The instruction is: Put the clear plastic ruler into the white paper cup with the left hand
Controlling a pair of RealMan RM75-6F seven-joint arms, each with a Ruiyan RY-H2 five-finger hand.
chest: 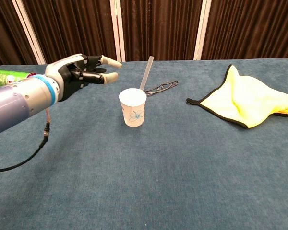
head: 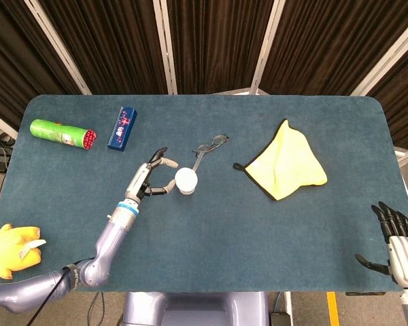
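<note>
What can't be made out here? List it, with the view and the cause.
- Lower end of the clear plastic ruler: chest view, hidden inside the white paper cup.
- Right hand: head view, cut off at the frame's corner; absent from chest view.
- Yellow toy: head view, cut by the left edge.
- Print on the blue box and green can: head view, too small to read.
- Left hand holds nothing.
</note>
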